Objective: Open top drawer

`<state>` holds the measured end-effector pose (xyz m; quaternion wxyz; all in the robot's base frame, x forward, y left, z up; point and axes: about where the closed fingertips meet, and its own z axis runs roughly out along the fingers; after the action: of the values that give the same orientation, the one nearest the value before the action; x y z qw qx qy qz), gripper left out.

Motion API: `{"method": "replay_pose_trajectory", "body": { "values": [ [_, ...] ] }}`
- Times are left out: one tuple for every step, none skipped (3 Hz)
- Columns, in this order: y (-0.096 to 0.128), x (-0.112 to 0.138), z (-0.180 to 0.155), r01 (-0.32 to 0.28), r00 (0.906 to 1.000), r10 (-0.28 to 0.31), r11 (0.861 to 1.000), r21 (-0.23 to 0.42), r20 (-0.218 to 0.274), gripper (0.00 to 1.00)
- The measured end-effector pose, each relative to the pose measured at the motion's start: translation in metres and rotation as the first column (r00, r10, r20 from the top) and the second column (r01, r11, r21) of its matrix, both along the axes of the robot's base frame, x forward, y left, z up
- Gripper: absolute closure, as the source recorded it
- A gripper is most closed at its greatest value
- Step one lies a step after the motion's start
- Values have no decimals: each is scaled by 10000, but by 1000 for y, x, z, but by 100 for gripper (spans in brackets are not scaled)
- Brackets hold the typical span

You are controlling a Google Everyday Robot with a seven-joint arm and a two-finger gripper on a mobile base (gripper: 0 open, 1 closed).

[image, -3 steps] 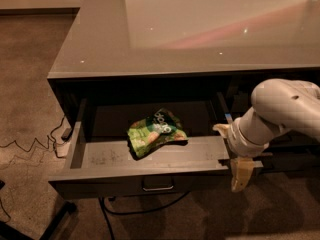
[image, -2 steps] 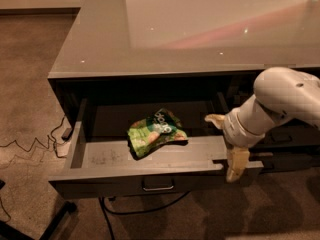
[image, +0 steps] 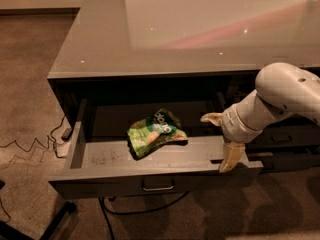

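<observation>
Our jaws are spread wide and grip nothing. The gripper (image: 215, 143) hangs at the right end of the top drawer (image: 107, 159), one finger pointing down past the front edge and the other lying over the inner floor. The drawer stands well out from under the grey countertop (image: 200, 29), with a green snack bag (image: 156, 133) inside. We judge the opening essentially done; next, the gripper should lift clear without snagging the front.

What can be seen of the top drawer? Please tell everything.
The top drawer is dark grey, wide and pulled far out. Its front has a small metal pull; its light floor looks scuffed. A green snack bag lies inside. The gripper, fingers apart, is at one end of its front edge.
</observation>
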<state>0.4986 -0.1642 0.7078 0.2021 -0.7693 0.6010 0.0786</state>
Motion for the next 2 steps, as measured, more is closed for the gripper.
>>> {"method": "replay_pose_trajectory", "body": {
  "values": [
    [0,0,0,0,10000,0,10000,0,0,29],
    [0,0,0,-1,10000,1,10000,0,-1,52]
  ]
}}
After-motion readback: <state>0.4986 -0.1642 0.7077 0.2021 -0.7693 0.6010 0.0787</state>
